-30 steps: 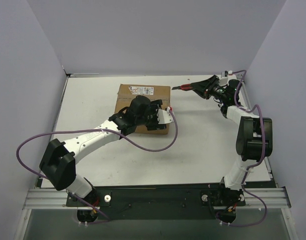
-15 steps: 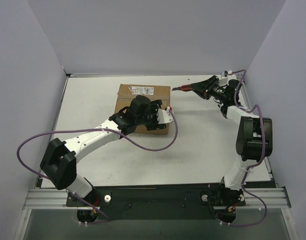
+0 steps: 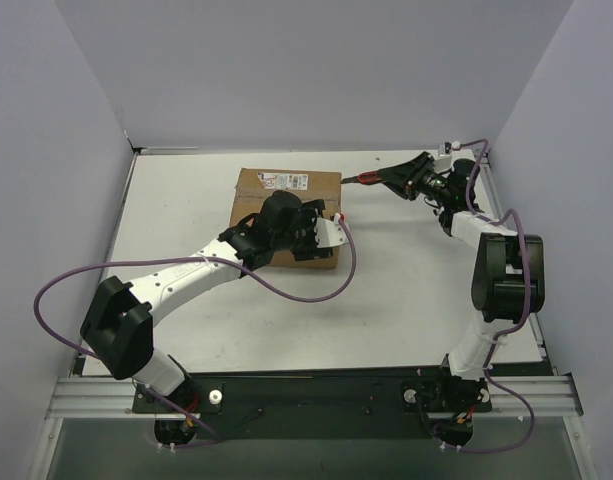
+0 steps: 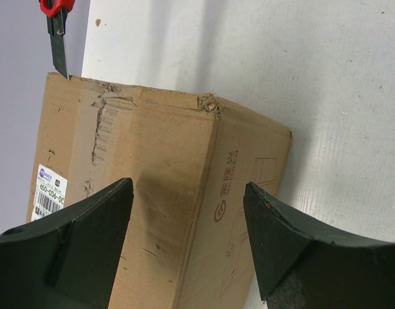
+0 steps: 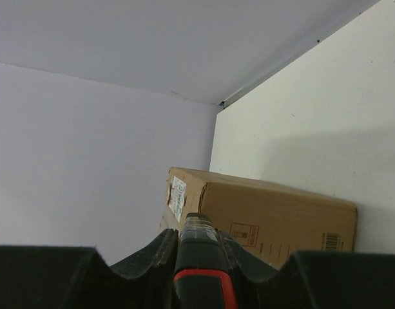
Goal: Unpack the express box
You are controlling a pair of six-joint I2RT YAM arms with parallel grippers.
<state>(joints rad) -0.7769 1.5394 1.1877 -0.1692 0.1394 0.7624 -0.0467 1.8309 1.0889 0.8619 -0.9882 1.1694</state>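
The express box [image 3: 286,190] is a brown cardboard box lying shut at the table's far middle, with a white label [image 3: 284,181] on top. My left gripper [image 3: 324,222] is open over the box's right top edge; in the left wrist view [image 4: 187,193] one finger is over the top face [image 4: 139,167] and the other is beside the printed side face. My right gripper [image 3: 411,175] is shut on a red and black utility knife [image 3: 371,178], whose blade tip is at the box's far right corner. The knife also shows in both wrist views [image 4: 57,26] [image 5: 198,257].
Purple-grey walls [image 3: 316,70] close in the white table [image 3: 416,270] at the back and on both sides. A purple cable [image 3: 326,285] loops from the left arm across the table in front of the box. The right arm stands along the right wall.
My right wrist has shifted slightly left, keeping the knife tip at the box's far right corner. The left arm and the box have not moved.
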